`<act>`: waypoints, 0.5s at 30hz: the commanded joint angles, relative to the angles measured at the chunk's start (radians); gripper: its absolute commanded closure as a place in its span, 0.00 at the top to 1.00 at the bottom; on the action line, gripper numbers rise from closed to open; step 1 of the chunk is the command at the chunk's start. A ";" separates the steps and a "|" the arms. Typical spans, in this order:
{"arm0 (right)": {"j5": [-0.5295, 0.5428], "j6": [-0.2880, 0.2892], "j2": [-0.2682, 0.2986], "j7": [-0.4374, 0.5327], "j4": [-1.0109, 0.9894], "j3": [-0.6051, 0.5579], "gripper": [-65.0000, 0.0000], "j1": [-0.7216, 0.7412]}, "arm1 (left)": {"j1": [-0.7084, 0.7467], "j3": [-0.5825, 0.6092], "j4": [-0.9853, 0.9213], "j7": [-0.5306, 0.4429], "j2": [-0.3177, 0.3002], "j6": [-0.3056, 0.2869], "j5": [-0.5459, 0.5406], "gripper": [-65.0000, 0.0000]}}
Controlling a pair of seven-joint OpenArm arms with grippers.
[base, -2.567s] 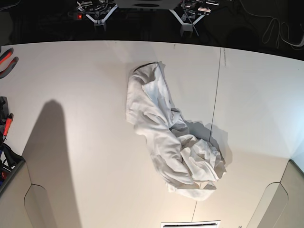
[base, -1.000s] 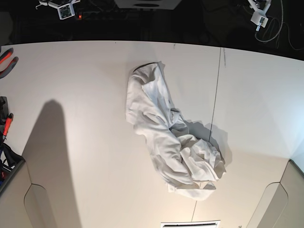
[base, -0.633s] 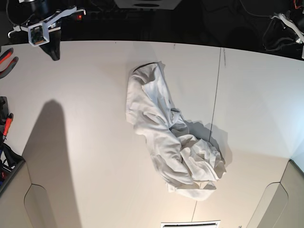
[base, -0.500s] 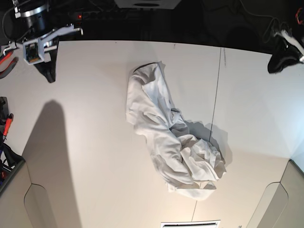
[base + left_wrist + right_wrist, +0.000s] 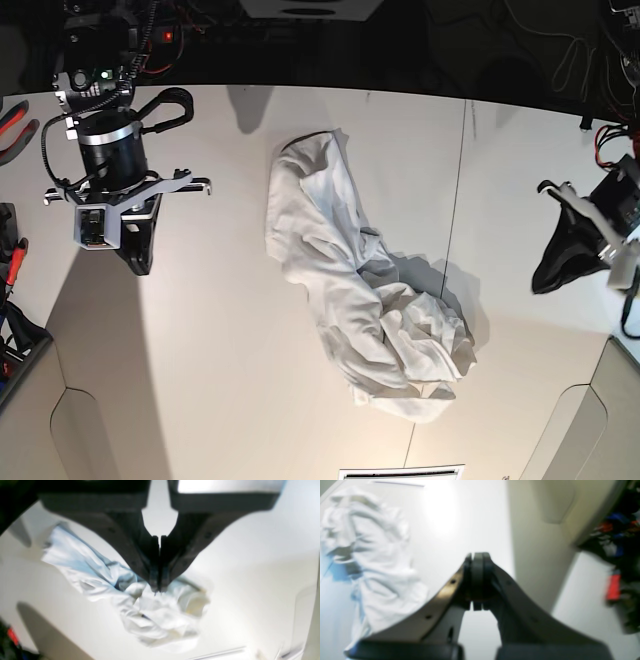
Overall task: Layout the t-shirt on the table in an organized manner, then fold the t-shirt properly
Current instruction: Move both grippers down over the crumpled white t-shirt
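The white t-shirt lies crumpled in a long heap on the middle of the off-white table; no print shows. My right gripper hangs over the table's left side, well apart from the shirt, shut and empty. My left gripper hangs over the right side, also apart, shut and empty. In the left wrist view the shut gripper points at the shirt from above. In the right wrist view the shut gripper has the shirt off to its left.
A thin dark seam runs down the table right of the shirt. Rounded cut-outs sit at the near-left and near-right corners. Red-handled tools and clutter lie at the left edge. A white vent sits at the front edge.
Both arms have swung from the back out over the table, one to the left side and one to the right side. The t-shirt has not moved.
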 commanded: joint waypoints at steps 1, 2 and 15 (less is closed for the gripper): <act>-0.002 0.008 -0.011 0.021 -0.008 0.002 0.00 0.016 | -0.060 0.046 0.006 -0.055 -0.033 0.041 0.023 0.00; -0.002 0.025 -0.024 0.021 -0.036 0.002 0.00 0.026 | -0.113 0.108 -0.006 -0.078 -0.047 0.069 0.071 0.00; -0.020 0.140 -0.075 0.035 -0.212 -0.003 0.09 0.191 | -0.581 0.542 -0.349 -0.008 -0.021 0.354 0.252 0.35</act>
